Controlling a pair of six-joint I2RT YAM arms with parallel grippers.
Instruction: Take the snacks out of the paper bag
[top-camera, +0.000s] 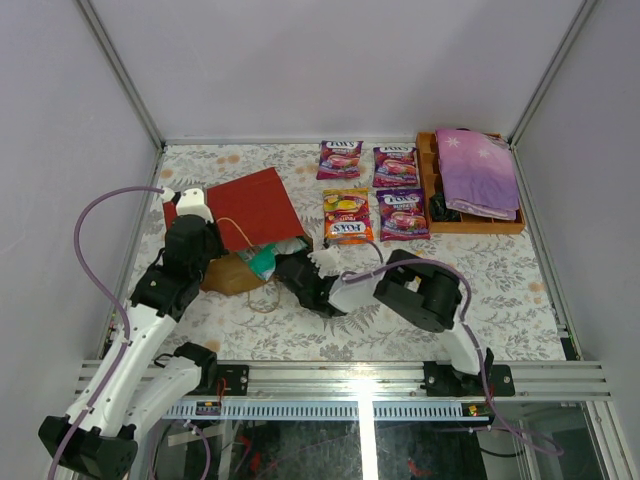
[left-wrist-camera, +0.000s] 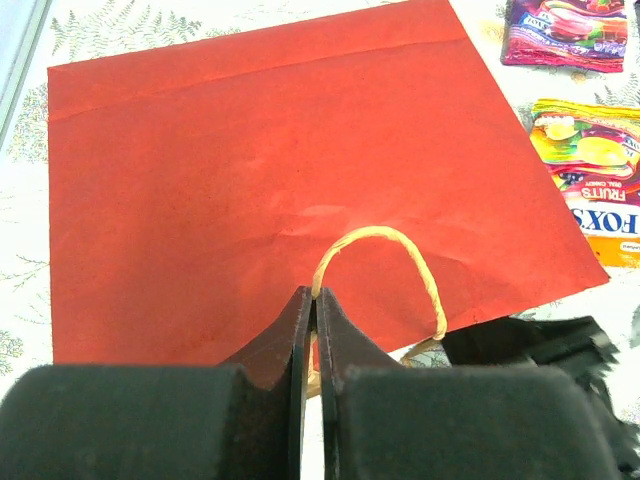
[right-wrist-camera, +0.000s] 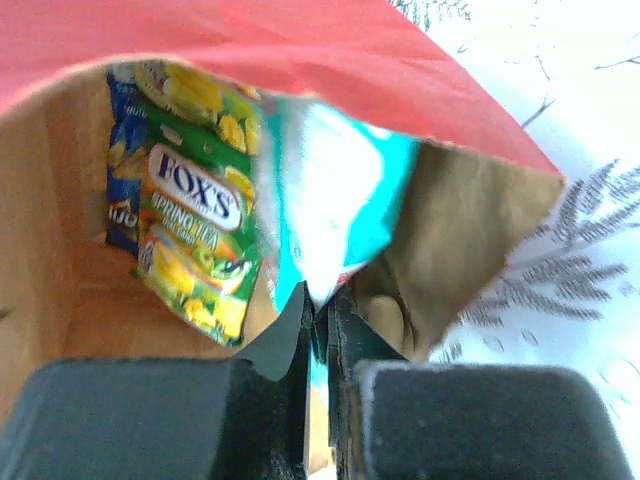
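Partway through. Out on the worktop, upper centre of the overhead view: four Fox's pouches. Remaining inside the red paper bag: green Fox's Spring Tea pouch, a blue packet behind, possibly Doritos, and a teal pouch. Right tool clamped on that teal pouch; left tool pinched on the cord handle

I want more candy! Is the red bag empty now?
Not empty: a green pouch, a teal packet and a blue bag lie inside the paper bag.
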